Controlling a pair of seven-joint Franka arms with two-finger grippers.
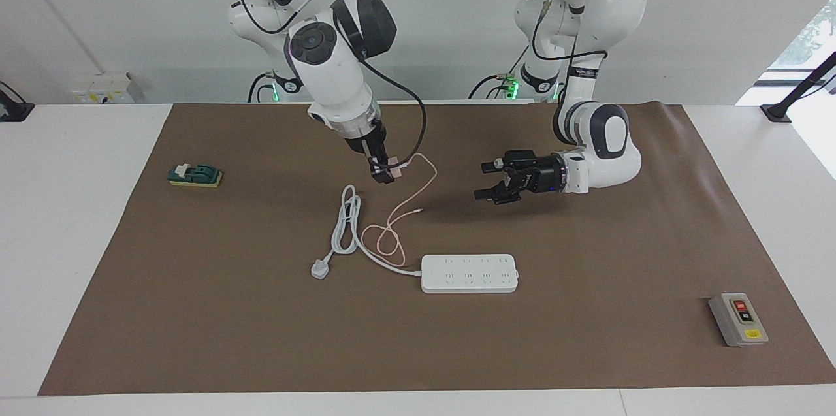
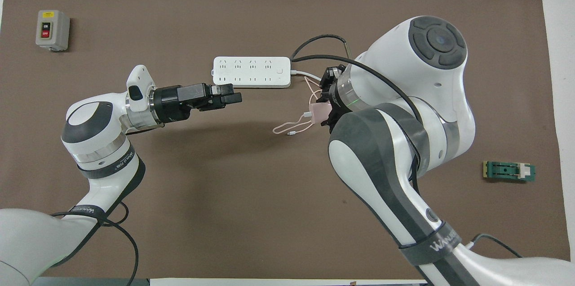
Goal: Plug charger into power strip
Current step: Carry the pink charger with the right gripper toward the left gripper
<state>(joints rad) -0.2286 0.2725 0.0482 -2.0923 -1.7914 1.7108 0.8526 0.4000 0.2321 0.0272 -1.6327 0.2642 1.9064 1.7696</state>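
My right gripper (image 1: 383, 174) is shut on the pale pink charger (image 1: 395, 170) and holds it up over the mat, nearer to the robots than the power strip (image 1: 469, 273). The charger's thin pink cable (image 1: 392, 233) hangs down and loops on the mat beside the strip's thick white cord (image 1: 345, 220). In the overhead view the charger (image 2: 318, 112) shows at the right gripper (image 2: 324, 115), beside the power strip (image 2: 251, 72). My left gripper (image 1: 488, 181) is open and empty, pointing sideways above the mat; it also shows in the overhead view (image 2: 236, 96).
The strip's white plug (image 1: 320, 269) lies on the brown mat (image 1: 588, 351). A grey box with red and black buttons (image 1: 738, 319) sits toward the left arm's end. A green block on a yellow pad (image 1: 194, 176) sits toward the right arm's end.
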